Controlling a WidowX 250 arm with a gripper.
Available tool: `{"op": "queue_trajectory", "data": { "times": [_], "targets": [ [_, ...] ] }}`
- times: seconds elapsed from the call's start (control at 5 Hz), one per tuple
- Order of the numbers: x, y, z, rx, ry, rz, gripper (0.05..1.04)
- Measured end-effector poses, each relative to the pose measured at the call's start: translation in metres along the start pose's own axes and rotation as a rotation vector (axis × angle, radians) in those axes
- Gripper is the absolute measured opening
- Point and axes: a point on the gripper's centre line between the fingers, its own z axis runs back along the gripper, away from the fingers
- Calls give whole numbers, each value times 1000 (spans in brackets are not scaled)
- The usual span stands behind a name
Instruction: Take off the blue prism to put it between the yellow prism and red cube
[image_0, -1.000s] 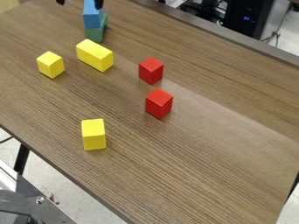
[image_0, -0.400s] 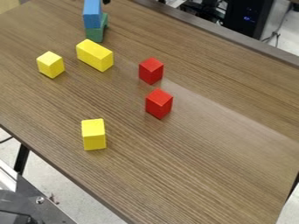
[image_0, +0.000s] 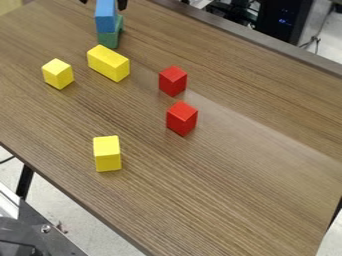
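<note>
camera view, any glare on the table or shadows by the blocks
In the camera view, a pale sheen spreads over the tabletop from beside the two red cubes toward the right, looking like reflected light; shadows around the blocks are faint and soft; the yellow block nearest the camera has a lighter top than front.

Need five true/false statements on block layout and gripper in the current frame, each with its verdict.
1. The blue prism sits on the green block. True.
2. The nearer red block and farther red block touch. False: bare table shows between them.
3. Three yellow blocks are out: one long, one left of it, one nearer the camera. True.
4. The blue prism lies between a yellow and a red block. False: it is on the green block.
5. The gripper has its fingers apart. True.
</note>
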Motion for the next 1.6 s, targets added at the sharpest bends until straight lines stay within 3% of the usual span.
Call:
{"op": "queue_trajectory", "data": {
  "times": [0.8, 1.4, 1.6],
  "targets": [
    [33, 25, -36, 41, 12, 88, 1000],
    [48, 25, -43, 9, -2, 145, 1000],
    [48, 26, -53, 9, 17, 152, 1000]
  ]
}}
